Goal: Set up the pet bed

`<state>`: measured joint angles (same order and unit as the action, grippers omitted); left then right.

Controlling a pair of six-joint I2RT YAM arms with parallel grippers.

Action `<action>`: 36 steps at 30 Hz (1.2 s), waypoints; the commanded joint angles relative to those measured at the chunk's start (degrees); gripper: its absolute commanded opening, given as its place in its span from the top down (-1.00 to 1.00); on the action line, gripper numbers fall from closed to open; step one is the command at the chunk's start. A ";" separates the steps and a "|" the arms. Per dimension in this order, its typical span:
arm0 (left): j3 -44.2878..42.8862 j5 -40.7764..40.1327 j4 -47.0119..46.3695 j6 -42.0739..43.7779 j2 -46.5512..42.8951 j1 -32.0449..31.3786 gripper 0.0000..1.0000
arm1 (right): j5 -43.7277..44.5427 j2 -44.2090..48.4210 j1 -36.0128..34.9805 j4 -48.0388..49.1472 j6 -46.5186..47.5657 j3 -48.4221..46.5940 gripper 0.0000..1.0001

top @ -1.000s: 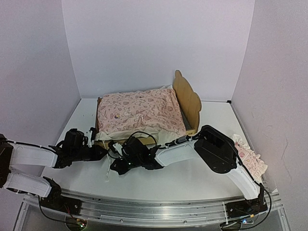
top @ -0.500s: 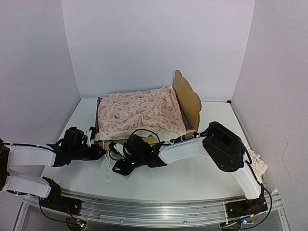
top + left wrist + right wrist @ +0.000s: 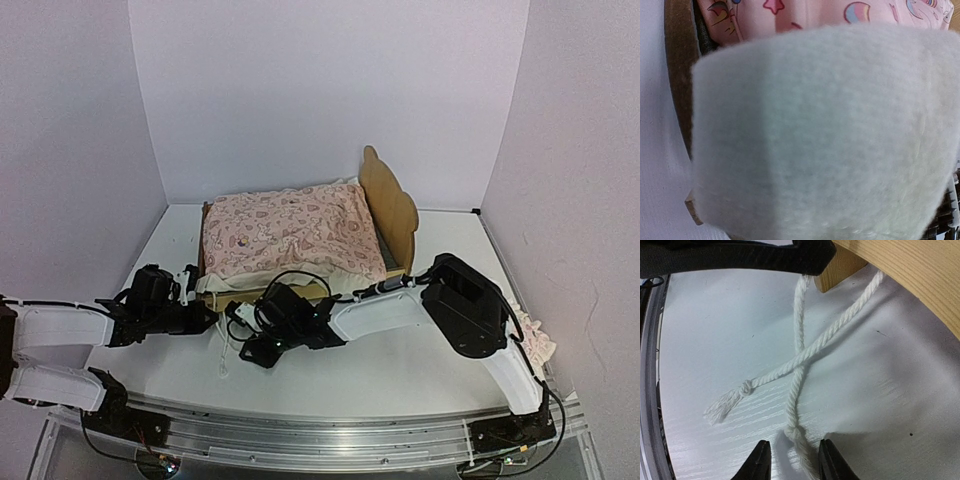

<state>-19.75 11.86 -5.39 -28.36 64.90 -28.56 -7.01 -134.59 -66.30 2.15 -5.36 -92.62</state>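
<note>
The right gripper [image 3: 790, 461] has just gone from closed to about a third open. Its fingertips now straddle a knotted white twisted cord [image 3: 799, 356] on the white table [image 3: 400, 375], just in front of the bed's near-left leg, without pinching it. It reads as the start of a grasp.

Over the same second the left gripper [image 3: 200, 311] has closed fully at the bed's near-left corner. Cream fleece fabric [image 3: 820, 135] fills its view, so I cannot tell whether it grips that edge.

The small pale-wood pet bed [image 3: 392, 208] with its bear-ear headboard stands mid-table, headboard to the right. The pink heart-print quilt [image 3: 290, 238] lies spread over it. The ruffled pink pillow [image 3: 532, 340] lies well to the bed's right, so it probably remains to be placed.
</note>
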 commanded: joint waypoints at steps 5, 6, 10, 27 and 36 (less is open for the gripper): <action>-0.68 0.08 1.13 1.07 -1.16 0.17 1.00 | 2.80 -1.27 -0.25 -2.07 4.66 1.20 0.99; -0.74 0.27 1.24 1.36 -1.28 0.17 1.00 | 2.71 -1.13 -0.19 -2.07 4.52 0.92 1.00; -1.13 1.23 2.38 2.80 -2.81 0.17 1.00 | 0.26 -0.42 1.29 -1.66 -0.80 -2.60 1.00; -2.18 2.78 6.23 5.57 -6.57 0.16 1.00 | -0.93 -8.26 3.22 9.80 -12.39 -16.92 1.00; -3.13 3.45 8.43 5.57 -8.15 0.16 0.94 | -4.35 -13.42 3.24 15.49 -16.52 -20.98 1.00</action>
<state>-19.83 14.37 1.13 -23.75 56.97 -28.51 -8.14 -144.38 -62.94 13.71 -18.22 -110.75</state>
